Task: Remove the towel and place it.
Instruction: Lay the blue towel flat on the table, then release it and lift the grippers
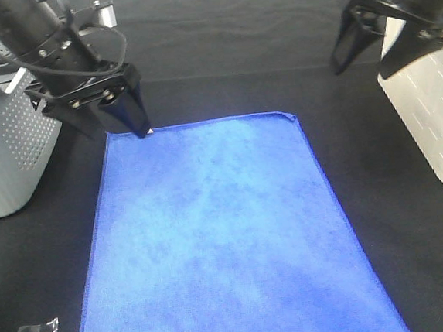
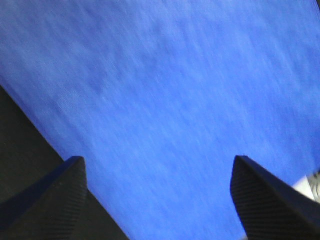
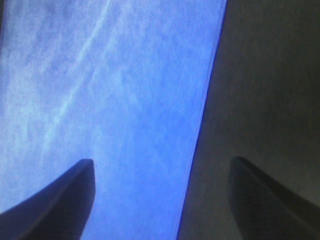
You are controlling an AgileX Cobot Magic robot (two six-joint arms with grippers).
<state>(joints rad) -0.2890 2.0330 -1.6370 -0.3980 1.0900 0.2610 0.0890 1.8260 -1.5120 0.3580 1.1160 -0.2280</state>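
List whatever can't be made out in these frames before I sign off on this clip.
Towel: near edge cut off by the bottom of the high view.
Towel's far left corner: partly covered by the left end effector in the high view; contact unclear.
Basket: cropped at the left edge of the high view, inside unseen.
White container: cropped at the right edge.
Both wrist views: towel weave blurred.

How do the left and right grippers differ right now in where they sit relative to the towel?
The left gripper points down at the towel's far left corner, by the white tag; the right gripper hangs off the towel's right side, near the white container. The left wrist view is mostly towel; the right shows its edge and black table. Both have jaws apart, nothing between them.
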